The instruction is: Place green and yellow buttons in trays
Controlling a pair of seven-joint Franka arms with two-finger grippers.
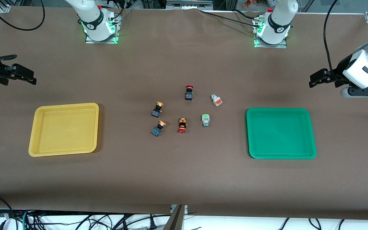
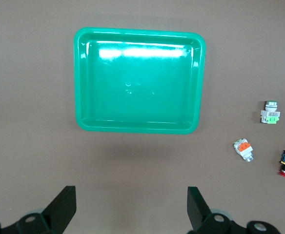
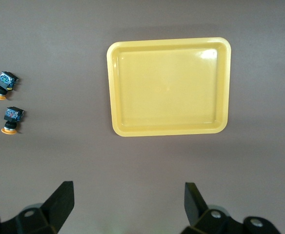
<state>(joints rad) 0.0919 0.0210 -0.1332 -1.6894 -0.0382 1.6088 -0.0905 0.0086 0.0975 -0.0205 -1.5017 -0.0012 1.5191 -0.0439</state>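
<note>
Two trays sit on the brown counter [image 1: 184, 179] in the front view: the yellow tray [image 1: 35, 140] at mid-left of the frame, the green tray [image 1: 311, 134] at mid-right, both with nothing in them. Between them, at centre frame, lie the switches: two yellow-capped buttons [image 1: 157, 109] [image 1: 158, 128] one above the other, an orange-tipped white button [image 1: 216, 100] up toward the right, and a green-tipped white button [image 1: 205, 120] below it. A red-capped switch [image 1: 188, 92] lies at the top of the cluster and another red-capped one [image 1: 182, 125] lower down. The right tool [image 1: 27, 77] hangs at the left edge of the frame, the left tool [image 1: 318, 78] at the right edge; both arms wait.

From the left wrist, the green tray [image 2: 84, 78] fills the upper middle, with the white buttons at the right edge. That tool's fingers [image 2: 64, 207] at the bottom are spread wide and hold nothing.

From the right wrist, the yellow tray [image 3: 114, 87] lies upper centre, the yellow-capped pair at the left edge. Its fingers [image 3: 62, 197] likewise stand wide apart, gripping nothing.
</note>
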